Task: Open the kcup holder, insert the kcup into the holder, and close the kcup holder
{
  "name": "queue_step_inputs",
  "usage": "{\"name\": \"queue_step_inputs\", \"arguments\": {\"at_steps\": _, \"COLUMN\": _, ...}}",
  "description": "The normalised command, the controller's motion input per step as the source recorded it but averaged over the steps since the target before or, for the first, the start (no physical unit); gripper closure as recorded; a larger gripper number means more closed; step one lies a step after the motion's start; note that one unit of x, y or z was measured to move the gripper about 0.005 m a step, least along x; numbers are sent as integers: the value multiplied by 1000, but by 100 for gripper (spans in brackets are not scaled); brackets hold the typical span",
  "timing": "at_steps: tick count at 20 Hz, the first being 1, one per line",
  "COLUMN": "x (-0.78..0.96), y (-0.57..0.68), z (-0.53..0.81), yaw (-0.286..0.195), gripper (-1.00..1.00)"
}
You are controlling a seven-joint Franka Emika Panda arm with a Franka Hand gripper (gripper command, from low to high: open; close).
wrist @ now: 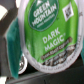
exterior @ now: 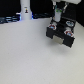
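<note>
One arm is at work over a wide white table (exterior: 30,57), reaching down at the far right of the exterior view. Its gripper (exterior: 58,21) hangs just above the kcup holder (exterior: 60,34), a black boxy unit sitting toward the exterior view's right, far side of the table. The holder's front faces the near side, and something light shows low in its middle (too blurred from here to say whether that is the handle or the tray).

Close up, the wrist view is almost filled by the kcup (wrist: 47,37): a round lid with a green band reading "Green Mountain" and, on the green part below, "Dark Magic" with small print curving along the rim. The pod sits tilted and very near the lens, so it looks to be carried at the gripper, though the fingers themselves are hidden and I cannot tell how they stand. A teal-green piece (wrist: 12,42) shows beside the lid, against dark surroundings.

Off at the far left of the exterior view stands the white base of a robot arm, well apart from the holder.
</note>
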Motion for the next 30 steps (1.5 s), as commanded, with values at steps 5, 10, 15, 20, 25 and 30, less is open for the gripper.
{"name": "queue_step_inputs", "arguments": {"at_steps": 5, "x": 528, "y": 141, "z": 63, "yaw": -42, "gripper": 100}}
{"name": "queue_step_inputs", "arguments": {"at_steps": 10, "x": 336, "y": 72, "z": 20, "yaw": -25, "gripper": 100}}
{"name": "queue_step_inputs", "arguments": {"at_steps": 15, "x": 253, "y": 279, "z": 179, "yaw": 0, "gripper": 100}}
{"name": "queue_step_inputs", "arguments": {"at_steps": 20, "x": 327, "y": 340, "z": 191, "yaw": -3, "gripper": 100}}
{"name": "queue_step_inputs", "arguments": {"at_steps": 25, "x": 170, "y": 77, "z": 31, "yaw": -11, "gripper": 100}}
{"name": "queue_step_inputs", "arguments": {"at_steps": 30, "x": 198, "y": 91, "z": 56, "yaw": -17, "gripper": 100}}
